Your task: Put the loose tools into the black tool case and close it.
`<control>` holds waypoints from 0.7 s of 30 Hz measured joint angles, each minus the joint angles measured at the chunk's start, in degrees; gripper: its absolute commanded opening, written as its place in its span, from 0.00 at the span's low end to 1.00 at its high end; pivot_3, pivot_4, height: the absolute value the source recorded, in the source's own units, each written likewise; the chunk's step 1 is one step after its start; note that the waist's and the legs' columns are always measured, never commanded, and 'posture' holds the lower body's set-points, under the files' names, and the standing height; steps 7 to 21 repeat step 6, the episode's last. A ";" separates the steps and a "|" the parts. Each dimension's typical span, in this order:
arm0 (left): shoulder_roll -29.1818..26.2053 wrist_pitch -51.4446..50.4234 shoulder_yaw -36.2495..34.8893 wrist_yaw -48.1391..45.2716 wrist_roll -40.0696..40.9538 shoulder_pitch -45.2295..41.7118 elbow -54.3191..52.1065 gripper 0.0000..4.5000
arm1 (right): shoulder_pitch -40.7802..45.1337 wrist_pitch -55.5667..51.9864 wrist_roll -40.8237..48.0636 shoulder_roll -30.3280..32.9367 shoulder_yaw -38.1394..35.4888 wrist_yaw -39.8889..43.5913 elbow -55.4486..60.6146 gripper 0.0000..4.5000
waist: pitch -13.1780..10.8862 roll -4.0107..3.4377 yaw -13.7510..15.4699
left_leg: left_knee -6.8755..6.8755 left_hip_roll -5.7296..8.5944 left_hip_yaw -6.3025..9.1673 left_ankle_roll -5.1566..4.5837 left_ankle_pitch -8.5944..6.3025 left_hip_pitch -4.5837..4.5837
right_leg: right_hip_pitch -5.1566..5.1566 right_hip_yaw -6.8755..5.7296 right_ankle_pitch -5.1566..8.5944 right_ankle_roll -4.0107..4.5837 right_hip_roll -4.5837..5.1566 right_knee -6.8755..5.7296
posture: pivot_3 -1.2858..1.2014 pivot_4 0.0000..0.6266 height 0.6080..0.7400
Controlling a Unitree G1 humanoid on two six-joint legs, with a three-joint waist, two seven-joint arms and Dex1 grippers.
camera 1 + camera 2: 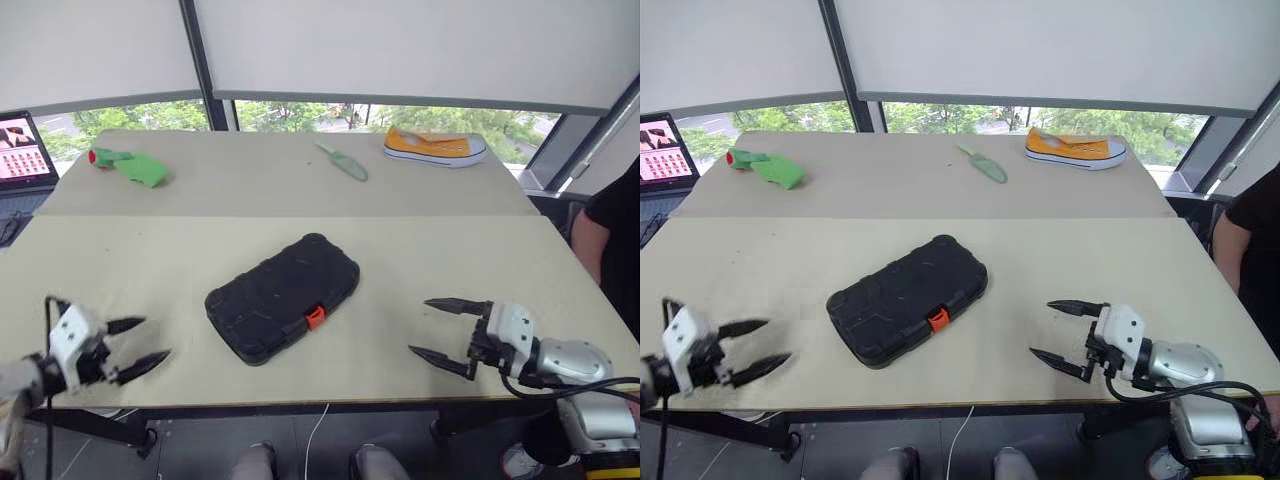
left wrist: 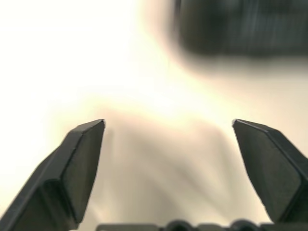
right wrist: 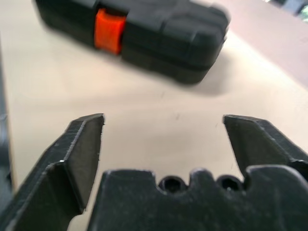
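The black tool case (image 1: 283,297) lies closed and flat in the middle of the near table, its orange latch (image 1: 315,318) on the side facing me. The loose tools are out of view. My left gripper (image 1: 135,345) hovers open over the table's near left edge, well left of the case, with nothing between its fingers. My right gripper (image 1: 432,327) stands open to the right of the case, pointing toward it, also empty. The right wrist view shows the case (image 3: 144,33) and latch (image 3: 109,31) ahead of the open fingers (image 3: 79,149).
On the far table lie a green trowel (image 1: 343,160), an orange-and-white shoe (image 1: 435,147) and a green object with a red end (image 1: 130,165). A laptop (image 1: 22,150) sits at far left. A person (image 1: 612,240) stands at the right edge.
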State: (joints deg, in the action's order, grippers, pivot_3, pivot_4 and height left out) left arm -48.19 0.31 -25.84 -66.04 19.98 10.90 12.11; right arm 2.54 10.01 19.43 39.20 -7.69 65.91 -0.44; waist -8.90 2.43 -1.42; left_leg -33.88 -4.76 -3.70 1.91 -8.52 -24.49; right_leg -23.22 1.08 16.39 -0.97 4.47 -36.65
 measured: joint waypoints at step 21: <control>1.64 1.06 -2.58 4.52 0.10 3.59 -2.42 1.00 | 3.30 6.27 -0.75 0.00 0.56 2.63 -6.44 0.99 | -0.08 0.01 1.25 | -0.07 -0.04 -0.04 0.25 -0.14 -0.06 | -0.04 -0.15 -0.07 0.30 0.06 -0.01 | 0.52 0.24 1.00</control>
